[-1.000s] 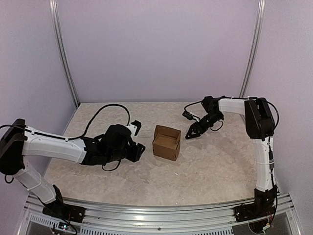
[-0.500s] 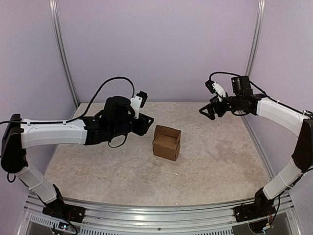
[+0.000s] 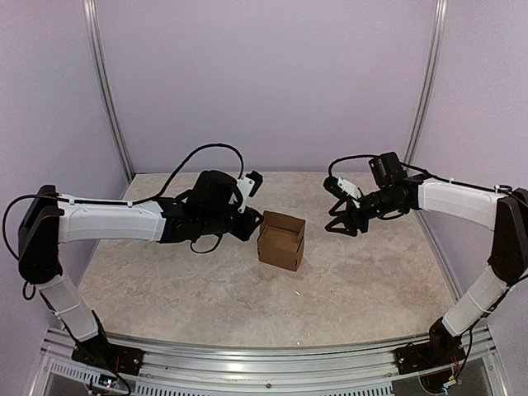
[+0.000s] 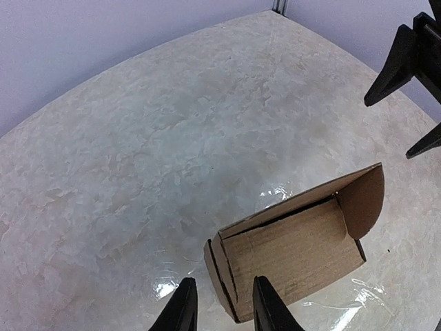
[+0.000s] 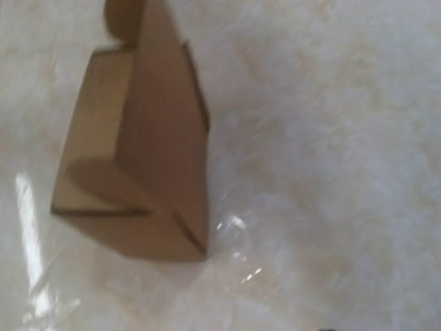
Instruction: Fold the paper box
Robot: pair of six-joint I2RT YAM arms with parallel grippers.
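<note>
The paper box (image 3: 281,240) is a small brown cardboard box standing in the middle of the table, its top open with one flap raised. My left gripper (image 3: 250,228) is open just left of the box. In the left wrist view the box (image 4: 296,245) lies ahead and its near left corner sits between my open fingers (image 4: 185,307), not gripped. My right gripper (image 3: 338,224) is open and hovers right of the box, apart from it. Its fingers (image 4: 396,58) also show in the left wrist view. The right wrist view is blurred and shows the box (image 5: 138,152) below.
The pale marbled table (image 3: 371,280) is walled by lilac panels with metal posts (image 3: 111,107) at the back corners. A metal rail (image 3: 264,363) runs along the near edge.
My left gripper has come up and right to the box's left side. My right gripper has swung up on the box's right side. The box has not moved.
</note>
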